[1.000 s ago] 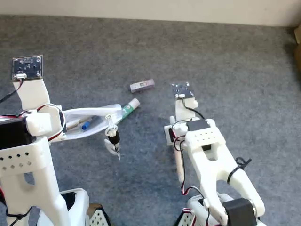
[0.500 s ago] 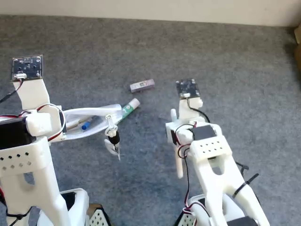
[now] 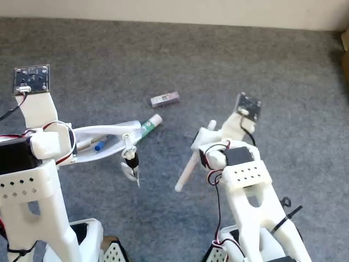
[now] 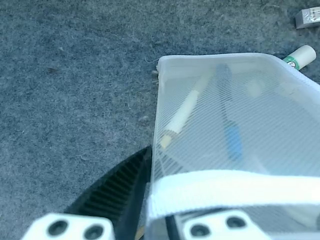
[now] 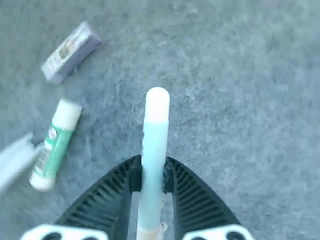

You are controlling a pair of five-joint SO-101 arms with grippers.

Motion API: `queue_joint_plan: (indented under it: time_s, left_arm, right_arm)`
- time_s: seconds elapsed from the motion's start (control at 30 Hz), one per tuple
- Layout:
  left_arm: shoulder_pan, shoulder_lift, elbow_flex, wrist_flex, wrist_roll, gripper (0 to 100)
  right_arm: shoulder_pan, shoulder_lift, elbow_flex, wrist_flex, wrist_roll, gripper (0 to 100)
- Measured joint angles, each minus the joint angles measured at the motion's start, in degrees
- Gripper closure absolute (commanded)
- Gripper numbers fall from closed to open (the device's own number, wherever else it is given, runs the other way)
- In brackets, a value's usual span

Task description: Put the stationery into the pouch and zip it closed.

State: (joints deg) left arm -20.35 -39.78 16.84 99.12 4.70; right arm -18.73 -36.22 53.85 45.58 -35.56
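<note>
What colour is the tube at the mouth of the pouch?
The tube is green with white ends; the right wrist view shows it best.

Soft even light w/ faint shadows

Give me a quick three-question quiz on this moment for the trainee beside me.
1. True or false: the right gripper is empty.
2. Which item lies on the carpet, apart from the mesh pouch? A) eraser B) scissors C) ruler
3. Which gripper grips the pouch's edge?
Key: 1 false, it is shut on a white pen. 2 A. 3 the left gripper.
</note>
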Motion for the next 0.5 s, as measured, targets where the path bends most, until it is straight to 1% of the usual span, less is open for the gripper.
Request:
queue_joint_plan:
  time_s: [0.07,0.17,0.3,0.43,0.5]
  left_arm:
    - [0.0,0.0,0.0,0.0,0.0,99]
    - [0.0,0.0,0.0,0.0,0.0,99]
    - [0.0,0.0,0.0,0.0,0.0,99]
    - [0.0,0.0,0.0,0.0,0.0,99]
    - [0.0,0.0,0.0,0.0,0.0,99]
  right_arm:
    - [1.58,-0.26,0.0,0.0,-3.69,99.5]
    - [3.34,-4.48,0.0,0.0,-5.89,99.5]
    - [3.25,-14.59,3.78,0.09,-6.33,99.5]
    - [2.9,-29.19,5.98,0.09,-6.42,99.5]
    - [0.62,-37.27,6.07,0.09,-3.08,99.5]
